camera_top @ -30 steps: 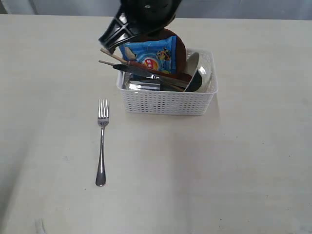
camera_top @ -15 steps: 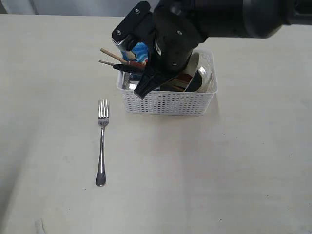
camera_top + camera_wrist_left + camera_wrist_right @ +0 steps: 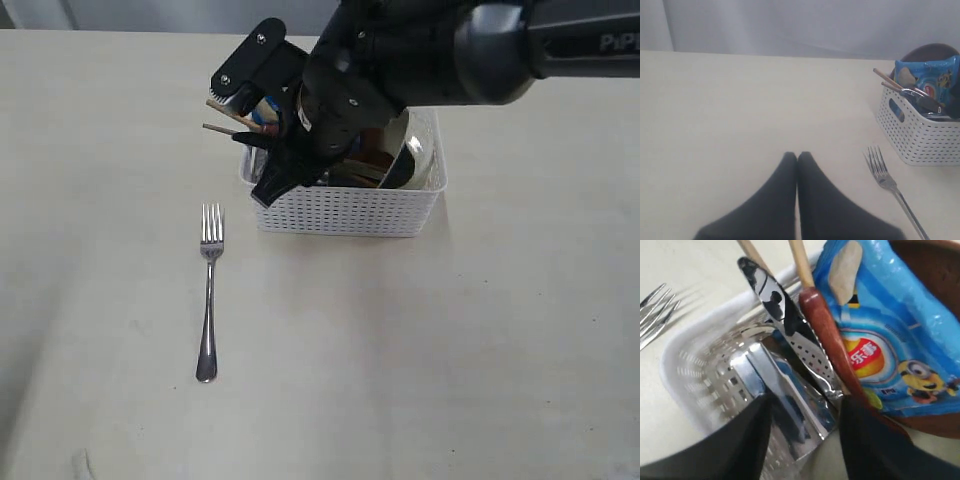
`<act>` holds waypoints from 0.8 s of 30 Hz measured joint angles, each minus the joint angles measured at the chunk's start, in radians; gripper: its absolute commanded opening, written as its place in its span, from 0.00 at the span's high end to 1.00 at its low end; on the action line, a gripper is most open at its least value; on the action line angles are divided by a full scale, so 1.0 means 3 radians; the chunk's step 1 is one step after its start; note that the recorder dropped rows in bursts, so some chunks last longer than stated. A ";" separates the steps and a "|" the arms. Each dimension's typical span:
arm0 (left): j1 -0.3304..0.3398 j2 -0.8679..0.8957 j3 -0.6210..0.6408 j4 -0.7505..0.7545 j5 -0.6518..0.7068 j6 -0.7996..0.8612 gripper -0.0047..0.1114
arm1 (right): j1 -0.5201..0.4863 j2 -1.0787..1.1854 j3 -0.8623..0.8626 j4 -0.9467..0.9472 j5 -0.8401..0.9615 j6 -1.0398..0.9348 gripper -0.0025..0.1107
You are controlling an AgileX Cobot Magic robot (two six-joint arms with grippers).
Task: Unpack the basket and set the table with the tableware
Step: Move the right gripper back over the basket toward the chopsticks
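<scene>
The white basket (image 3: 350, 208) stands on the table (image 3: 470, 340) and holds the tableware. My right gripper (image 3: 278, 178) has its fingers above the basket's left end. In the right wrist view this gripper (image 3: 805, 407) is open, with its jaws on either side of part of the shiny steel mug (image 3: 765, 385). Beside the mug lean the knife (image 3: 785, 315), the wooden spoon (image 3: 827, 335) and two chopsticks (image 3: 800, 260). The brown plate (image 3: 932, 270) stands behind them. The cream bowl (image 3: 420, 148) stands on edge at the basket's right end. A fork (image 3: 208, 290) lies on the table. My left gripper (image 3: 797, 156) is shut and empty, hovering left of the fork (image 3: 887, 180).
A blue snack bag (image 3: 890, 325) leans against the plate inside the basket. The right arm (image 3: 420, 50) covers the middle of the basket from above. The chopsticks (image 3: 222, 118) stick out over the basket's left rim.
The right arm has swung down over the left end of the basket, and its jaws have opened. The fork, the basket and the left gripper have stayed put.
</scene>
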 measured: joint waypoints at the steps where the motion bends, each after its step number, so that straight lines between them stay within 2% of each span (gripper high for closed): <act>1: 0.0000 0.0000 0.0000 0.0000 0.0000 0.0000 0.96 | 0.0000 0.0019 0.0000 0.0000 -0.0016 0.0000 0.62; 24: 0.0000 0.0000 0.0000 0.0000 0.0000 0.0000 0.96 | 0.0000 0.0120 0.0008 -0.0034 -0.0712 0.0446 0.62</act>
